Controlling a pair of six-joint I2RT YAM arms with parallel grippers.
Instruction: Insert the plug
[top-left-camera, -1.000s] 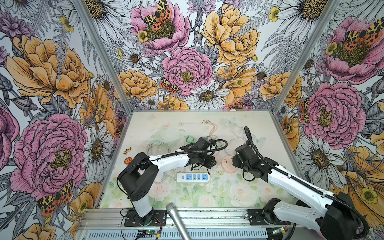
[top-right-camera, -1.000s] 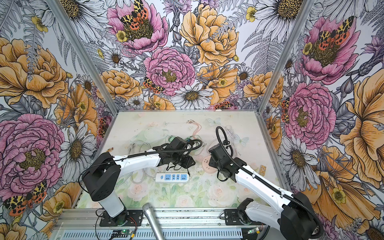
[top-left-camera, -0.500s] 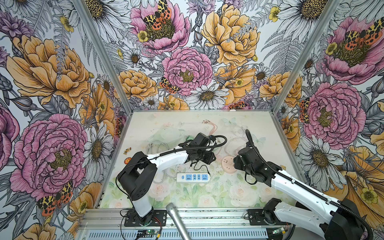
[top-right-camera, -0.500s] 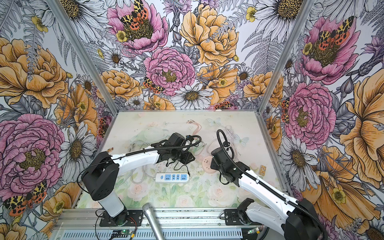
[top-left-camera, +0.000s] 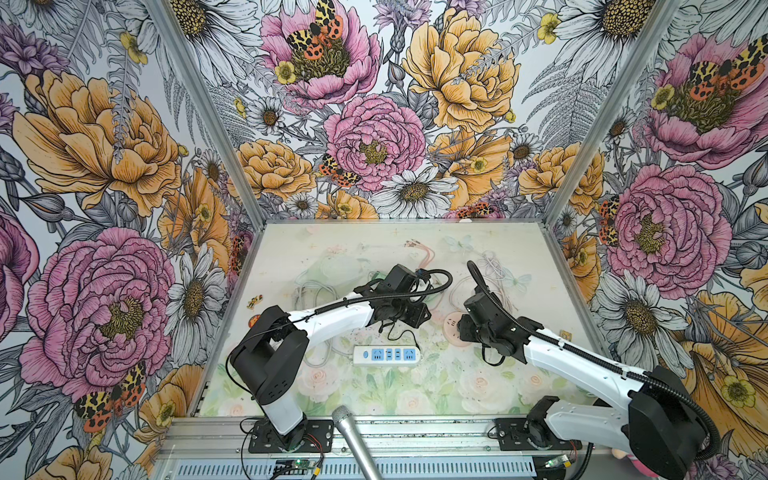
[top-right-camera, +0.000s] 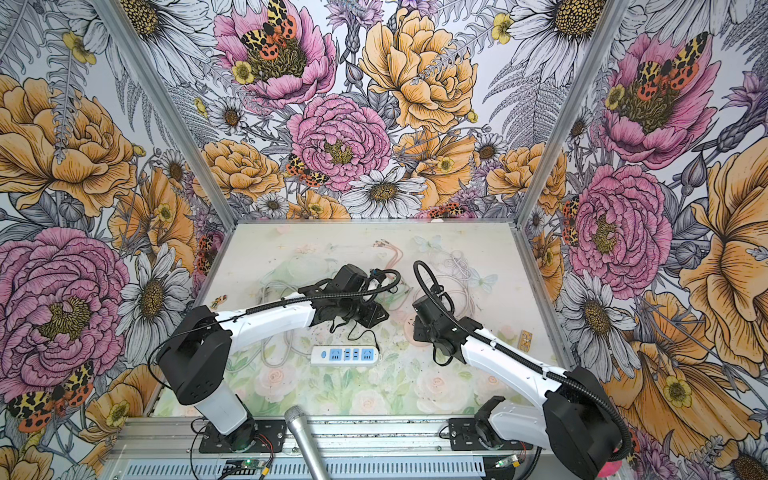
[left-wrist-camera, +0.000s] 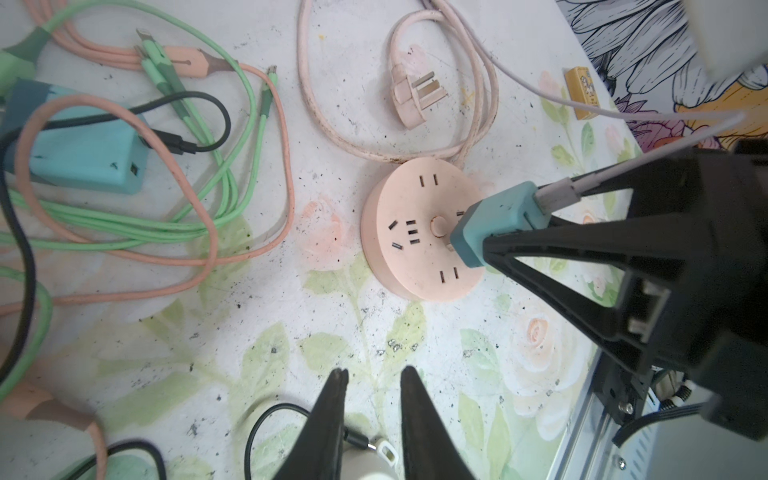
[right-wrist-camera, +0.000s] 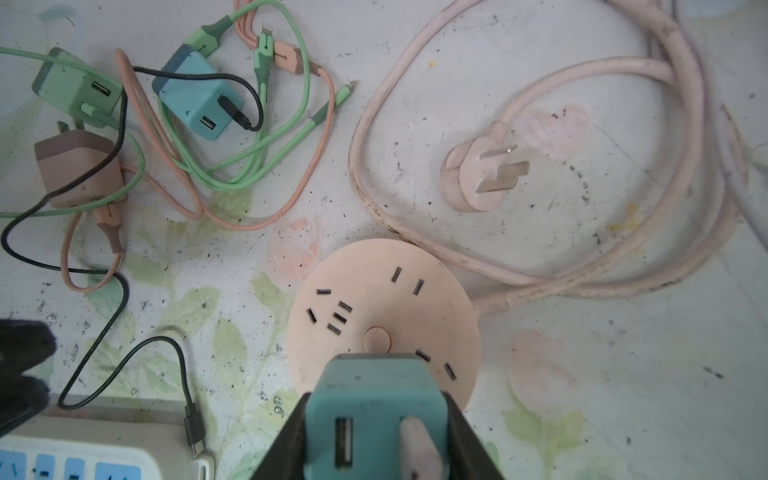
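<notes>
Right gripper (right-wrist-camera: 376, 434) is clamped on the teal charger (right-wrist-camera: 374, 399), one finger on each side, with a pale cable (right-wrist-camera: 415, 446) plugged into one USB port. The charger sits over one edge of the round pink socket (right-wrist-camera: 374, 299). Its prongs are hidden, so I can't tell if they're in the slots or just above. Left gripper (left-wrist-camera: 375, 372) has a narrow gap between the fingers and nothing gripped; the finger bases are cut off by the frame. Just beside it are a black cable (right-wrist-camera: 194, 428) connector and the white power strip (top-left-camera: 386, 354). In both top views the arms cover both grippers and most of the socket.
</notes>
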